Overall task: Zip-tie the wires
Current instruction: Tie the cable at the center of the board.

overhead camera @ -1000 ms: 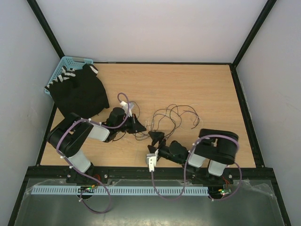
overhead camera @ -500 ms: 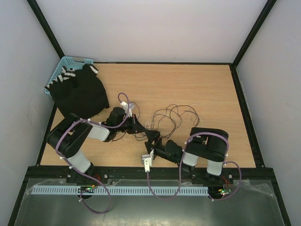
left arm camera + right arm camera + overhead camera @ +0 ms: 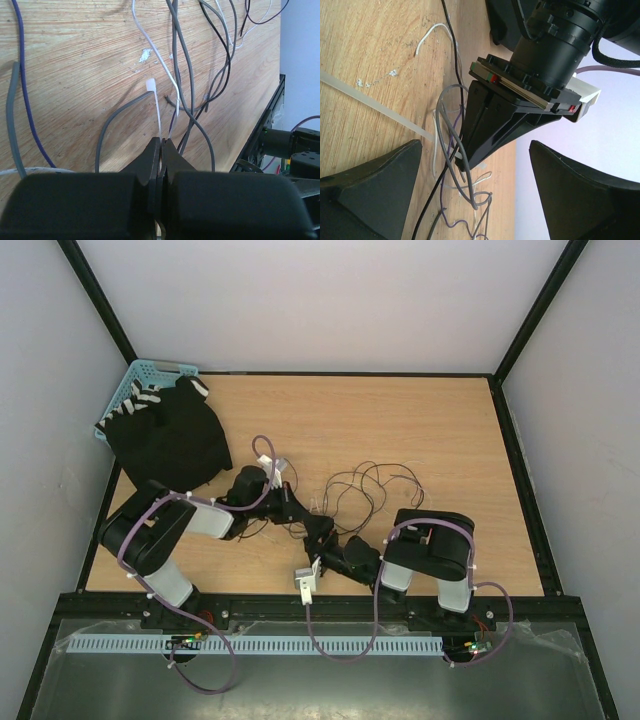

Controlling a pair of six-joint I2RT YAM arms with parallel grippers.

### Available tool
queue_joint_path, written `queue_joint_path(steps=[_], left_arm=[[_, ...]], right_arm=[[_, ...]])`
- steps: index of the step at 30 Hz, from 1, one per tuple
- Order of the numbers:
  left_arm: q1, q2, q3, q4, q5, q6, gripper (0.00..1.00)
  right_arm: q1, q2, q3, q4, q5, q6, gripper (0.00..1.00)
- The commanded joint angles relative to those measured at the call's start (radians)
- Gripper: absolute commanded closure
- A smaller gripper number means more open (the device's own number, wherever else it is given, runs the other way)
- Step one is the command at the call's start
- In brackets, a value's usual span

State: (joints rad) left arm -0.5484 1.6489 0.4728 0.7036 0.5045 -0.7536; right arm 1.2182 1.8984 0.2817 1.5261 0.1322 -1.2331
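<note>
Moved: right fingers (image 3: 320,532) swung left, nearer the left fingers (image 3: 162,150).
Left: clenched on zip tie (image 3: 156,110).
Right: spread wide, empty.
Next: straddle tie, clear of wires (image 3: 175,55), before pinching.

Thin dark wires (image 3: 366,484) lie tangled in loose loops.

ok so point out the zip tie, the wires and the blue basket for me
zip tie (image 3: 150,85), left wrist view, on its square head
wires (image 3: 175,50), left wrist view, on one grey strand
blue basket (image 3: 150,367), top external view, on its far rim
</note>
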Motion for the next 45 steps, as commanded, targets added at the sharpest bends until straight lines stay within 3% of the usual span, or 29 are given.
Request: queue_joint_path(steps=[1, 28, 35, 42, 45], left_arm=[[0.005, -0.020, 0.032, -0.013, 0.033, -0.013, 1.00], [0.005, 0.024, 0.071, -0.038, 0.057, -0.048, 1.00], [0.005, 0.028, 0.073, -0.038, 0.061, -0.049, 1.00], [0.005, 0.039, 0.076, -0.040, 0.065, -0.047, 1.00], [0.005, 0.041, 0.078, -0.040, 0.064, -0.046, 1.00]], right_arm=[[0.006, 0.035, -0.002, -0.019, 0.003, -0.025, 0.01], [0.076, 0.120, 0.015, 0.101, 0.005, -0.052, 0.03], [0.091, 0.123, 0.014, 0.103, 0.006, -0.044, 0.24], [0.114, 0.118, 0.011, 0.085, 0.017, -0.037, 0.59], [0.119, 0.120, 0.008, 0.083, 0.024, -0.029, 0.68]])
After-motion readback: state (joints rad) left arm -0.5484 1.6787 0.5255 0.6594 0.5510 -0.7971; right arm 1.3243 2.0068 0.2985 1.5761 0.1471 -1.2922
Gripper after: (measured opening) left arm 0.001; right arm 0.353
